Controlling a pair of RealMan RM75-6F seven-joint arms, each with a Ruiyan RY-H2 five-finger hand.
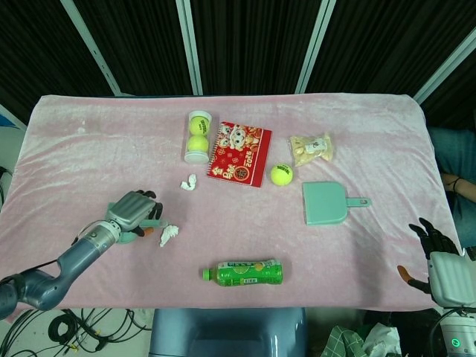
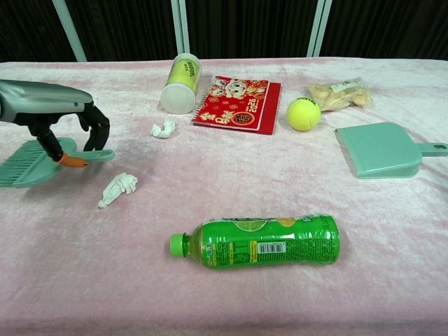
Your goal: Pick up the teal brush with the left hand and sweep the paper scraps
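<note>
The teal brush (image 2: pixel 31 162) is at the left of the pink cloth, and my left hand (image 2: pixel 52 112) arches over it with fingers curled down around its handle (image 2: pixel 98 155). In the head view my left hand (image 1: pixel 132 211) covers most of the brush (image 1: pixel 152 222). One crumpled paper scrap (image 2: pixel 118 188) lies just right of the brush, also visible from the head camera as paper scrap (image 1: pixel 168 235). A second scrap (image 2: pixel 164 127) lies farther back, near the tube. My right hand (image 1: pixel 439 262) hangs off the table's near right corner, fingers apart and holding nothing.
A teal dustpan (image 2: pixel 381 149) lies at the right. A green bottle (image 2: pixel 259 241) lies on its side near the front. At the back are a tennis-ball tube (image 2: pixel 180 85), a red notebook (image 2: pixel 239 103), a loose tennis ball (image 2: pixel 303 113) and a snack bag (image 2: pixel 339 93).
</note>
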